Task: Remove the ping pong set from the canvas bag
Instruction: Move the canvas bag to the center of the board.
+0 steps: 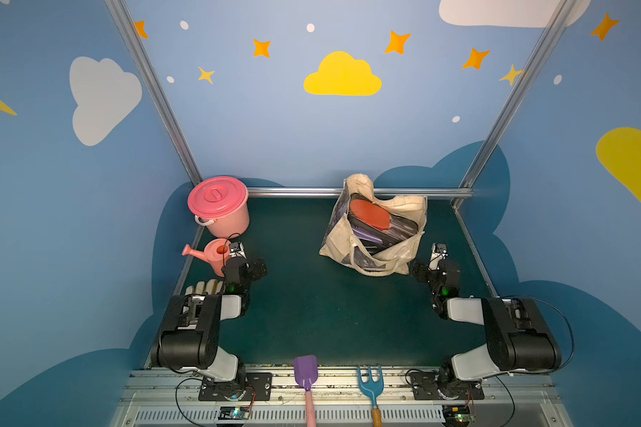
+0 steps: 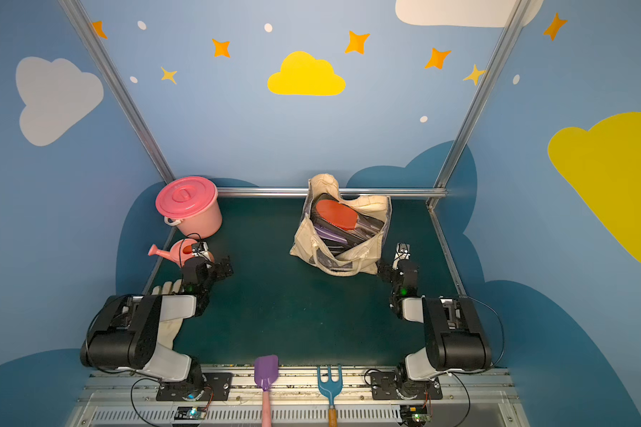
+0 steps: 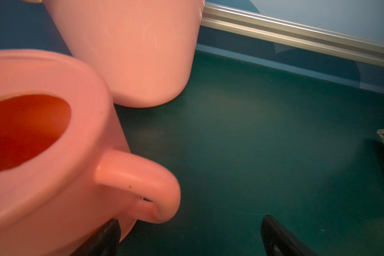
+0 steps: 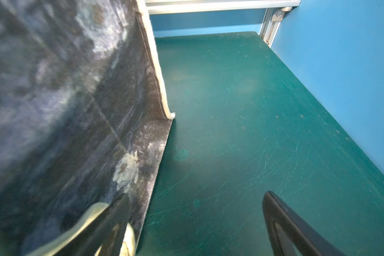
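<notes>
Nothing out yet: left jaws spread beside the watering can (image 1: pixel 215 255), ping pong set (image 1: pixel 371 216) packed inside the canvas bag (image 1: pixel 334 238) at the back of the surface (image 1: pixel 311 314), right jaws spread just beside its printed side, every piece left to lift.

Both top views look down over the whole green table (image 1: pixel 311 314); wrist cameras sit low, close against canvas bag (image 4: pixel 64 110) and watering can (image 3: pixel 42 188).
</notes>
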